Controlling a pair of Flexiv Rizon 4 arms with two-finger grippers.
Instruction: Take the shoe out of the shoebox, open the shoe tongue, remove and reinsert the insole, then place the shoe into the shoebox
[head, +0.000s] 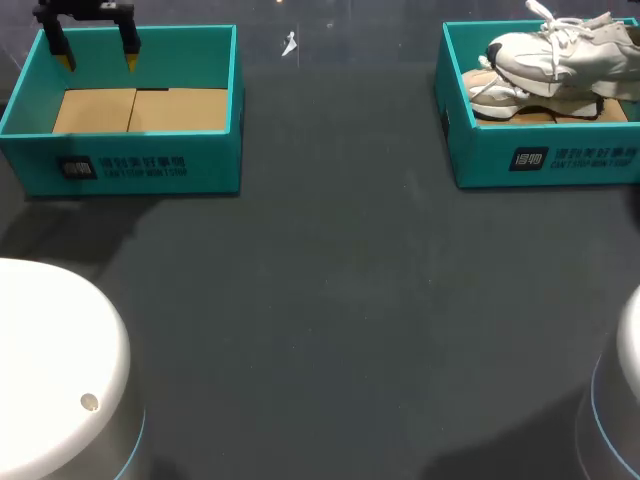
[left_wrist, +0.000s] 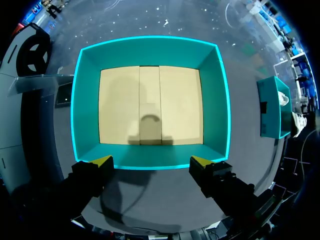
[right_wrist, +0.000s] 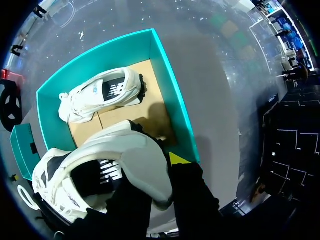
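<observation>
white shoe (right_wrist: 125, 155) sits seemingly clamped in the right end effector (right_wrist: 150, 176).

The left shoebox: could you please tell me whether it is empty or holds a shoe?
Empty: inside the left shoebox only its bare cardboard floor shows.

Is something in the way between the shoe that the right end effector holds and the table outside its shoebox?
Nothing visible is. The held shoe in the right end effector is lifted apart from the second shoe, which lies on the floor of the shoebox; no lid is on it.
</observation>
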